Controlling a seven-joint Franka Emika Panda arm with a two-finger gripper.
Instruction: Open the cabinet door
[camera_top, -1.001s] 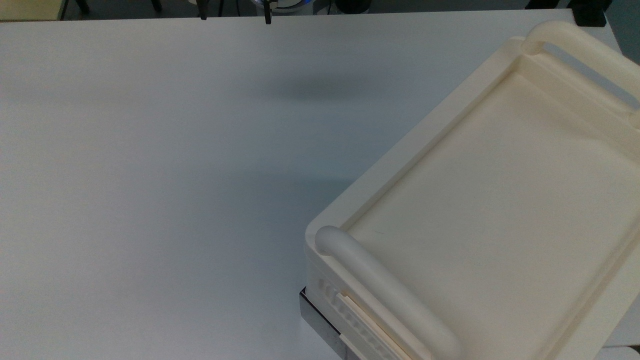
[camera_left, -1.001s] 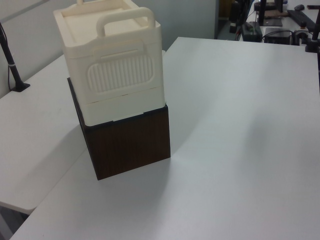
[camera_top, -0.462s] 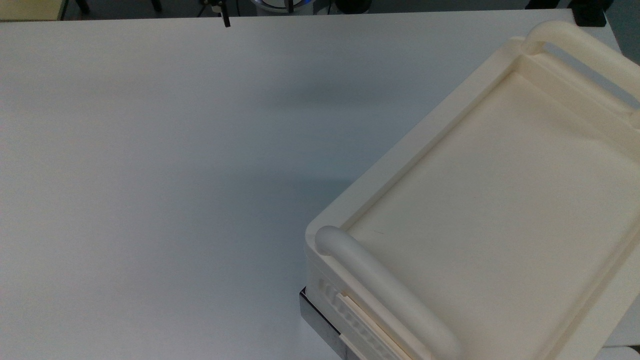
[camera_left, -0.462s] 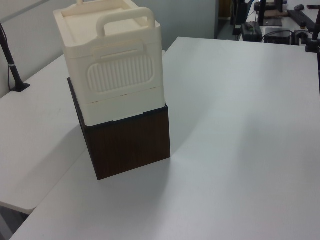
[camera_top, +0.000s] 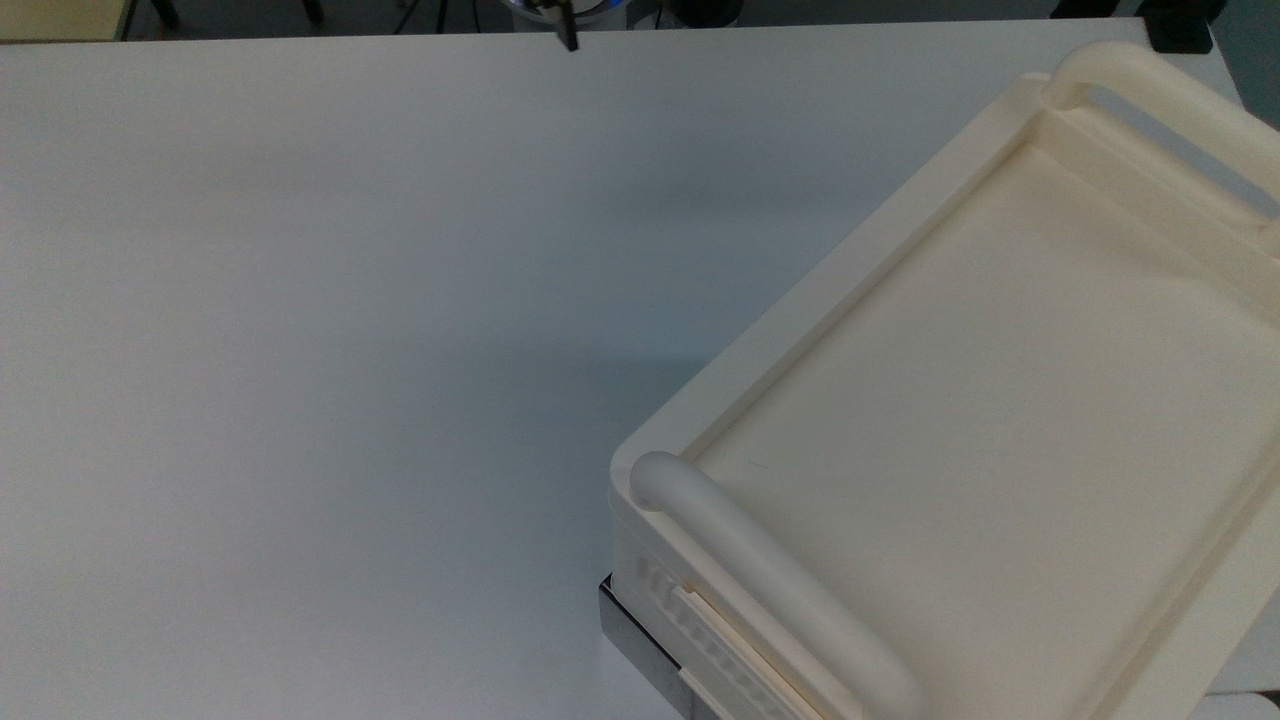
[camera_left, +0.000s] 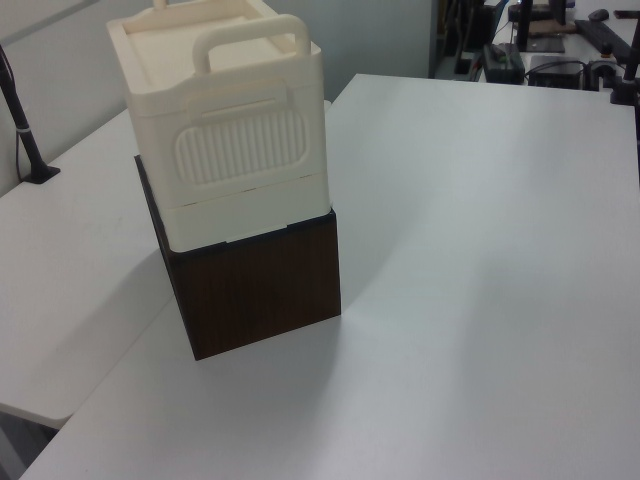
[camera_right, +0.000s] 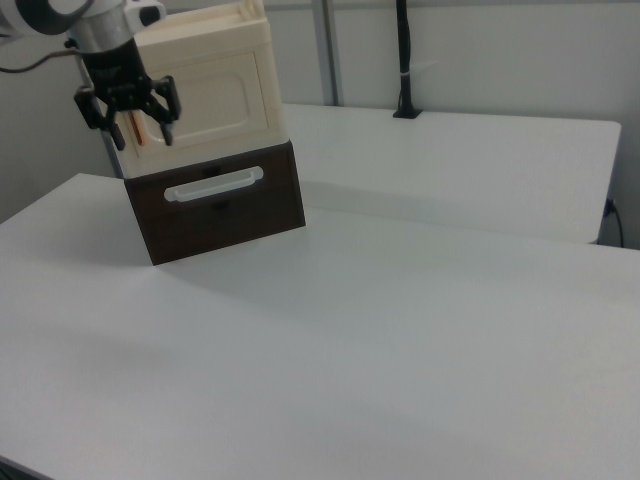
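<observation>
The cabinet door is the cream recessed panel on the front of the upper cream box, and it sits flush. Its small copper-orange handle shows at the door's left edge in the right view. My gripper hangs open in front of that edge, its dark fingers spread to either side of the handle. Whether they touch it I cannot tell. In the top view one dark fingertip pokes in at the upper edge. The cabinet's tray-like top fills the top view's right.
The cream box stands on a dark brown lower unit with a white drawer handle. The left view shows its ribbed side and brown base. White table spreads around it. A black pole stands behind.
In the top view the fingertips at the upper edge have shifted toward the top view's right. The cabinet has not moved.
</observation>
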